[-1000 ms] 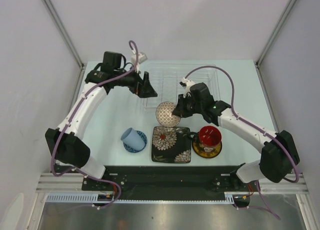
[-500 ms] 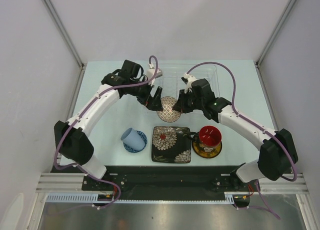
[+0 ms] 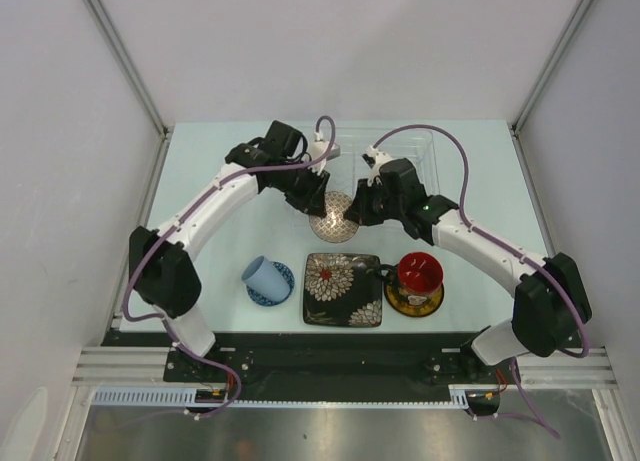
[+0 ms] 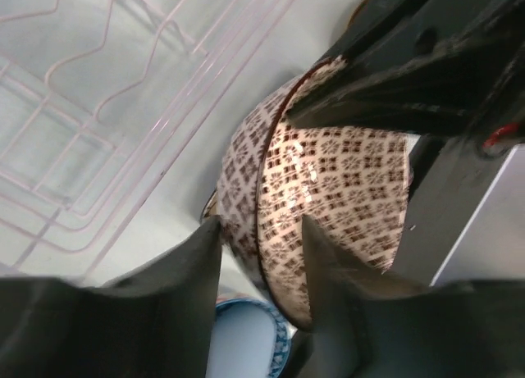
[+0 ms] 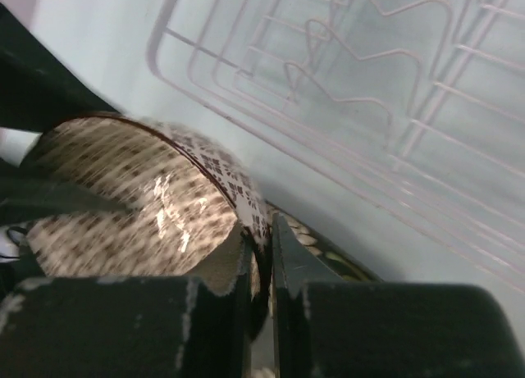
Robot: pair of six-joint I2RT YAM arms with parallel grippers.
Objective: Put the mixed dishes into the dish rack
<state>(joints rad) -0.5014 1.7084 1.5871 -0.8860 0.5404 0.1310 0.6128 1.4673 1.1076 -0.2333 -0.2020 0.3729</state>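
Beige lattice-patterned bowl (image 3: 333, 219) hangs tilted, with the dish rack (image 5: 394, 107) at its twelve o'clock. The right gripper (image 5: 261, 255) is clamped on the rim; the left gripper (image 4: 261, 247) straddles the rim with jaws apart, probably for a handover.

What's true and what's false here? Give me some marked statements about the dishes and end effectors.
The right end effector pinches the beige lattice bowl by its rim. True.
The bowl lies inside the clear dish rack. False: it is held tilted, outside the rack.
The pale blue cup rests on the small blue saucer. True.
The red-lined floral mug stands on the black square plate. False: it stands on the yellow saucer beside it.
The left end effector straddles the bowl's rim. True.
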